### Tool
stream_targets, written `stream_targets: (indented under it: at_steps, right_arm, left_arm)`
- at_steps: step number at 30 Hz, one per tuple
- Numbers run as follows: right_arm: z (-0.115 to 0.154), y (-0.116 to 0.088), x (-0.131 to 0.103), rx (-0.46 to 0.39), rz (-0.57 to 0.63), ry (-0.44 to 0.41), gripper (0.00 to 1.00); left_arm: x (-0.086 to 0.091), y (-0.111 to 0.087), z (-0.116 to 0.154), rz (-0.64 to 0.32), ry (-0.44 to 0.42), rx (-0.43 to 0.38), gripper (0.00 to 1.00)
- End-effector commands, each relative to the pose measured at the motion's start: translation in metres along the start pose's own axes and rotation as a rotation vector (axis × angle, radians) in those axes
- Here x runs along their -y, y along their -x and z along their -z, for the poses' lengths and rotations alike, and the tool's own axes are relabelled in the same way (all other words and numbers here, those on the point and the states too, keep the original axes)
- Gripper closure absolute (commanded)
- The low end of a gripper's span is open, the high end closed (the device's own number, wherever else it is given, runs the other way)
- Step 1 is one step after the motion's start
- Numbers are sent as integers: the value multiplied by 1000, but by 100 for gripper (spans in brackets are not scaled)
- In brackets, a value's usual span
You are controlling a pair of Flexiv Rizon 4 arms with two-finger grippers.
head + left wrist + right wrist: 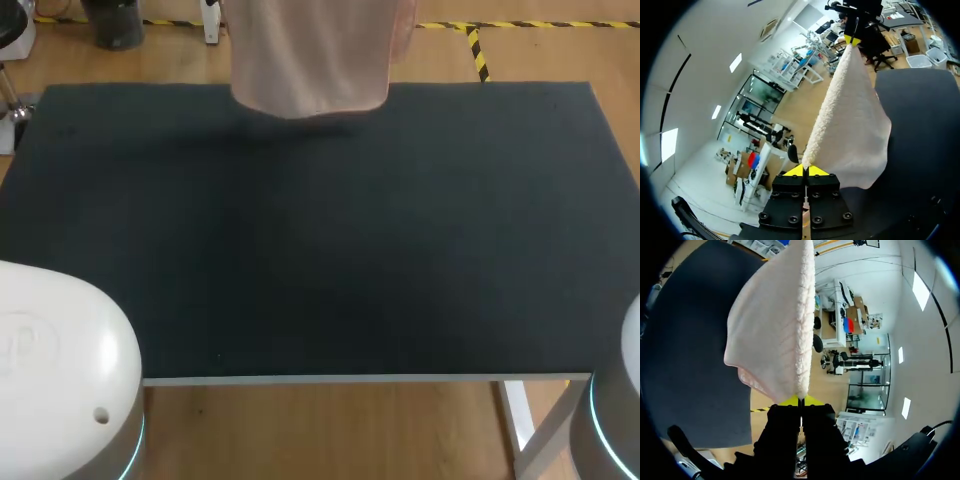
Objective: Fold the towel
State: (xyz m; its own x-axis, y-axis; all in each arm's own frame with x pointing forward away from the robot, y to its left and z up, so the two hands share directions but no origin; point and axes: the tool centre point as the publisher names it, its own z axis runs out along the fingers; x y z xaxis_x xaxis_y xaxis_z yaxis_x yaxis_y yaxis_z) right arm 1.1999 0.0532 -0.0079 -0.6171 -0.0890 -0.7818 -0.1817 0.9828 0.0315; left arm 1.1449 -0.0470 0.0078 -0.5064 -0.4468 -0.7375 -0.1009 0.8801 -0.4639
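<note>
A pale pink towel (pixel 310 55) hangs in the air over the far edge of the table, its lower hem just above the dark mat. In the left wrist view my left gripper (pixel 805 171) is shut on one upper corner of the towel (pixel 852 125), which stretches away to my other gripper (pixel 852 40) at the far corner. In the right wrist view my right gripper (pixel 800 401) is shut on the opposite corner of the towel (pixel 775 330). Neither gripper shows in the head view.
The dark table mat (pixel 320 230) spreads wide below the towel. The white bases of my arms stand at the near left (pixel 60 370) and near right (pixel 615 410) corners.
</note>
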Motion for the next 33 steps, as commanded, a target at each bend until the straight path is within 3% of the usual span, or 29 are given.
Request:
stream_targets:
  at_steps: [1, 5, 12, 19, 27, 33]
  right_arm:
    - [-2, 5, -3, -8, 0, 1, 100]
    - [-3, -22, -7, -57, 24, 15, 100]
    - [-3, -101, -14, -216, 14, 63, 100]
    - [8, -162, -28, -338, -9, 110, 100]
    - [11, -210, -47, -462, -20, 156, 100]
    - [-2, -241, -50, -542, -15, 129, 100]
  left_arm:
    - [2, -2, -2, 4, -5, -3, 100]
    - [-6, -24, 3, -4, 2, -48, 100]
    - [-36, -88, 21, 10, 48, -178, 100]
    - [-67, -143, 51, 55, 100, -284, 100]
    - [-87, -185, 71, 100, 142, -399, 100]
    - [-104, -219, 63, 118, 206, -499, 100]
